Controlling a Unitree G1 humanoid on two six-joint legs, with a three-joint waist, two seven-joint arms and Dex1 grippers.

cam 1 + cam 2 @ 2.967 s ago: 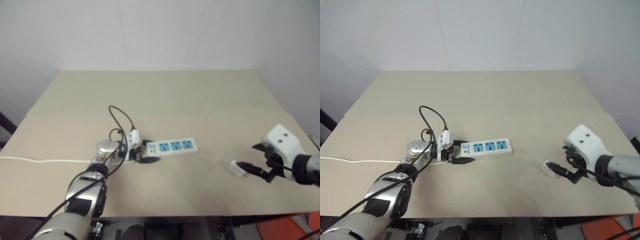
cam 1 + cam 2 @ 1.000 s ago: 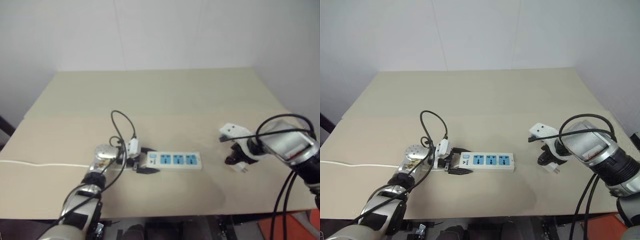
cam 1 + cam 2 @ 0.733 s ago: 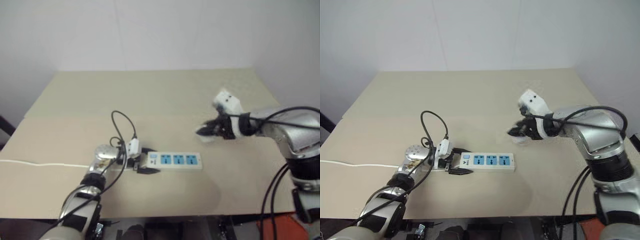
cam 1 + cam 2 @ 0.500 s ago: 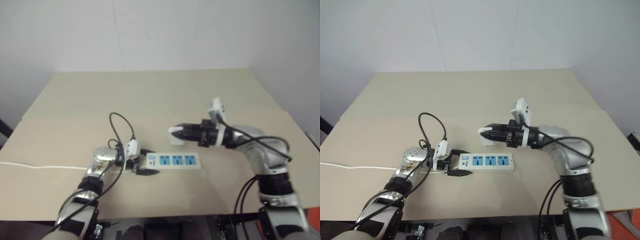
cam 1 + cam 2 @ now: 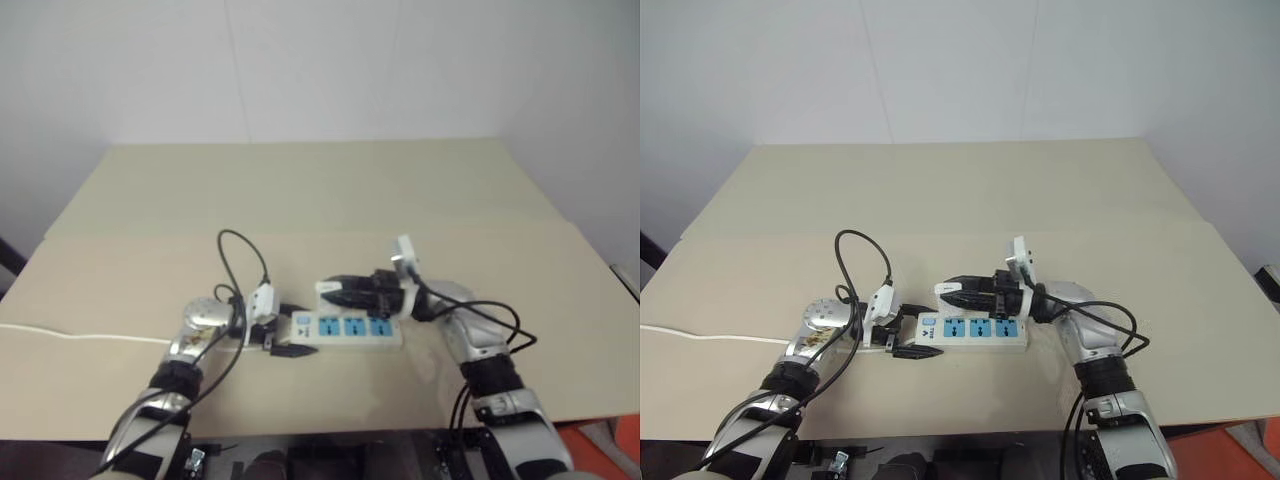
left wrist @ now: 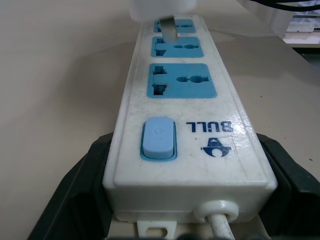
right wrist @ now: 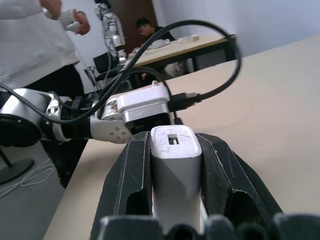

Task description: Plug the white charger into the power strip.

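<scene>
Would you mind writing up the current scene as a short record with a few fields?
surface: tan table
power strip: flat on the table, three blue sockets facing up
left gripper: shut on the switch end of the power strip
right gripper: shut on the white charger, just above the power strip
charger prong: above a socket in the left wrist view, depth unclear
background: people seen in the right wrist view

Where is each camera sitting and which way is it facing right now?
Head eyes: look down over the table; both arms show.
Left wrist: low along the power strip clamped in the left hand.
Right wrist: along the right hand gripping the white charger, facing the left arm and people behind.
Shared: strip and charger.
</scene>
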